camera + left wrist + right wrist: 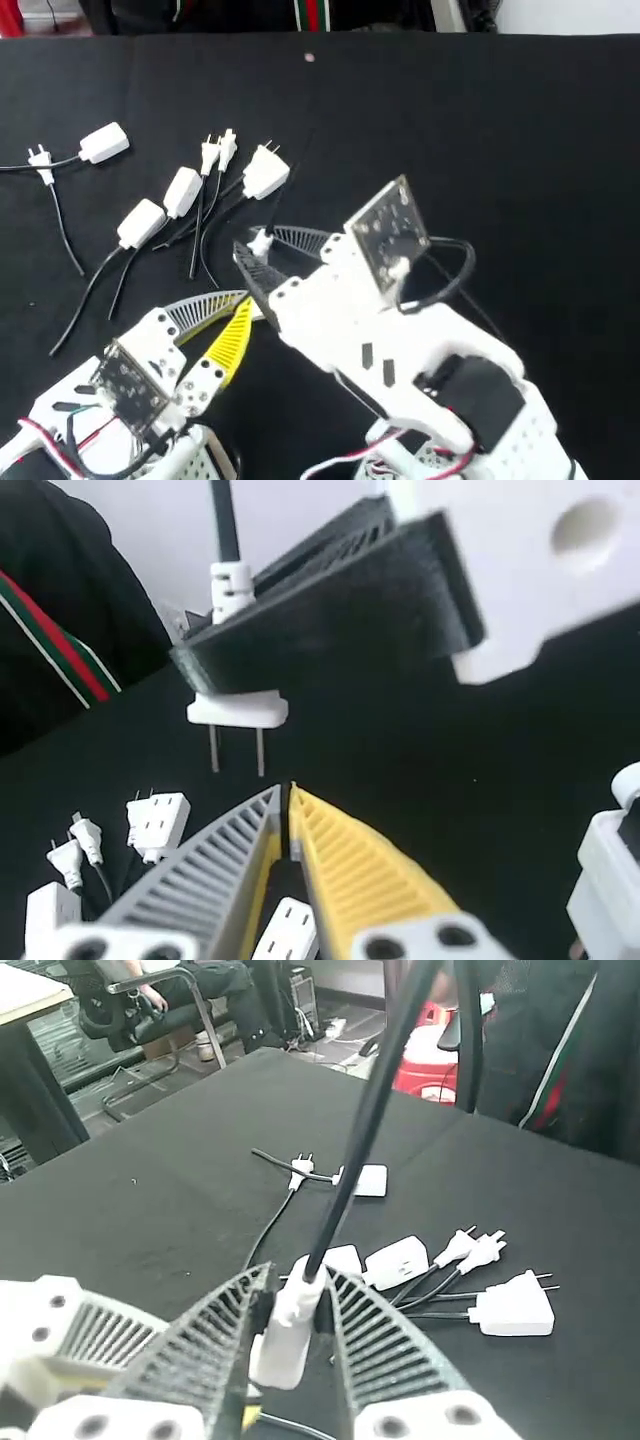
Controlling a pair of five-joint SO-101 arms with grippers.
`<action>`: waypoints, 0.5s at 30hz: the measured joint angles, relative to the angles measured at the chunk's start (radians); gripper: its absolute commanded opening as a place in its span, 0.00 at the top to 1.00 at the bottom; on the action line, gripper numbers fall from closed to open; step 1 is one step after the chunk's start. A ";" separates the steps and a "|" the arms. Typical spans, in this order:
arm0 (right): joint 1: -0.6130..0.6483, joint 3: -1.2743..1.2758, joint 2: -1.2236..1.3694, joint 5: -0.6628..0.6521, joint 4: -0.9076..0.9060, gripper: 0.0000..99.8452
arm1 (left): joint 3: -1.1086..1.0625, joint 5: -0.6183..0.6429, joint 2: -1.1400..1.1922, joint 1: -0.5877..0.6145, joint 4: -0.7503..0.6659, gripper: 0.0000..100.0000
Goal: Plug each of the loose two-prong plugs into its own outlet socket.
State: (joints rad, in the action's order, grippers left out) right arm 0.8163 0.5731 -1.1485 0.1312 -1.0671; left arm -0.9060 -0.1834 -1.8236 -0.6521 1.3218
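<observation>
R hand [296,1278] tight round wht plug [283,1338], blk cord [370,1110] above.

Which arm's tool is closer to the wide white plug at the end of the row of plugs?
Right. The right tool hangs just short of the wide white plug; the left tool sits farther back, behind the right one.

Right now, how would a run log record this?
right gripper | shut on white two-prong plug | left gripper | shut, tips near that plug
</observation>
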 measured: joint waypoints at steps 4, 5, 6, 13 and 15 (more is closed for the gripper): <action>0.003 0.000 -0.015 -0.015 -0.018 0.99 | -0.014 -0.058 0.000 0.000 0.000 0.97; 0.003 0.000 -0.015 -0.015 -0.018 0.99 | -0.026 -0.063 0.000 0.002 -0.003 0.97; 0.003 0.000 -0.015 -0.015 -0.018 0.99 | -0.044 -0.064 0.000 0.011 -0.021 0.97; 0.040 0.000 -0.015 -0.015 -0.026 0.99 | -0.184 -0.068 0.002 0.135 -0.184 0.97; 0.057 0.000 -0.015 -0.015 -0.043 0.99 | -0.184 -0.068 0.000 0.144 -0.193 0.97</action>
State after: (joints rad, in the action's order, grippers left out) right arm 0.8730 0.5731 -1.1638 0.1158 -1.1101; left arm -1.0902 -0.2509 -1.8236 -0.5079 1.1285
